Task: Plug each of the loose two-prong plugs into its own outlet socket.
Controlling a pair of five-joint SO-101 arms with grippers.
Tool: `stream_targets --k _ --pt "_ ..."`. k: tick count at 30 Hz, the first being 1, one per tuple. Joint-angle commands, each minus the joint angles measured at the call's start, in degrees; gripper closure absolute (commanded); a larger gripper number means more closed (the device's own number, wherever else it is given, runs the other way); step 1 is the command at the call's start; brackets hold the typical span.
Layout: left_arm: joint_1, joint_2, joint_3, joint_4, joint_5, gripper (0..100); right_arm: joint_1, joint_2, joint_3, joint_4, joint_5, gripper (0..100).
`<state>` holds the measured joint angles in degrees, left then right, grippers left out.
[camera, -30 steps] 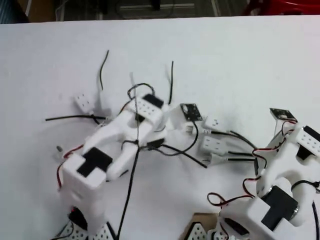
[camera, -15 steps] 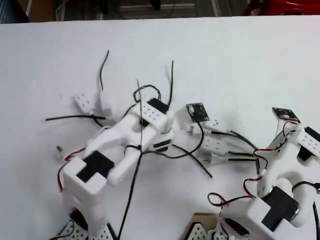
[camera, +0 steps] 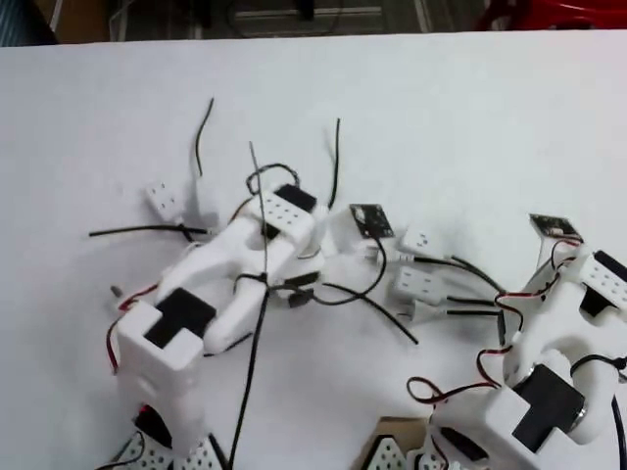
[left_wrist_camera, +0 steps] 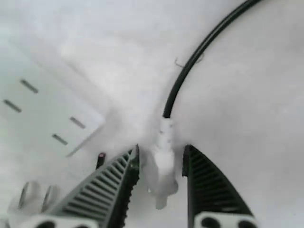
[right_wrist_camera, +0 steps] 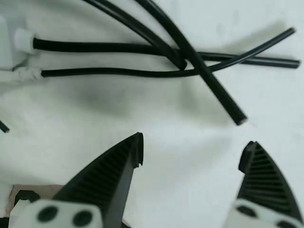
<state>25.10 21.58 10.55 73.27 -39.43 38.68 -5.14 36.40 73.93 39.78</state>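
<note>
**benchrat:** Where's the left arm (camera: 230, 269) sitting right now?

**solderpaw:** It's laid out long and low, from the near-left corner toward the middle of the surface (camera: 470, 117), with the wrist tipped down. In its wrist view the left gripper (left_wrist_camera: 160, 149) has its fingers (left_wrist_camera: 116, 185) open around a white plug (left_wrist_camera: 164, 166), one on each side, not pinching it. The plug's black cable (left_wrist_camera: 199, 52) curves off across the surface, away from the fingertips.

**benchrat:** Is there a socket anywhere close?

**solderpaw:** Yep, a white outlet socket (left_wrist_camera: 52, 111) with narrow slots lies flat near the plug, apart from it and not touching. I honestly can't tell which block that is in the high view. There are two socket blocks (camera: 419, 284) between the arms there, and another one (camera: 165, 201) off on the left arm's outer side.

**benchrat:** And the right arm (camera: 549, 343)?

**solderpaw:** It's folded back on itself at the near-right corner, with the wrist pointing down at the surface. The right gripper (right_wrist_camera: 194, 142) hangs over bare surface with its fingers (right_wrist_camera: 109, 180) spread wide apart. Past the fingertips a few black cables (right_wrist_camera: 180, 57) cross over each other. Two of them run into white plug bodies (right_wrist_camera: 21, 40) at the edge of that view.
</note>
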Motion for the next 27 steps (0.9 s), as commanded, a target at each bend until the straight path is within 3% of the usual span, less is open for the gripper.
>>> stream_targets --k 1,11,16,27 --pt "-3.2 -1.9 -0.7 0.5 -0.6 83 -1.2 -2.0 0.4 -0.7 -0.1 67.6" --pt "0.0 -1.7 -0.5 -0.3 -2.7 84 -1.5 -2.0 1.5 -1.6 -0.1 67.6" --pt "0.8 -1.4 -0.5 -3.3 4.1 83 -1.4 -2.0 1.5 -1.6 -0.1 67.6" --pt "0.5 -1.3 -0.3 -3.4 4.9 85 -1.4 -2.0 1.5 -1.6 -0.1 67.6"
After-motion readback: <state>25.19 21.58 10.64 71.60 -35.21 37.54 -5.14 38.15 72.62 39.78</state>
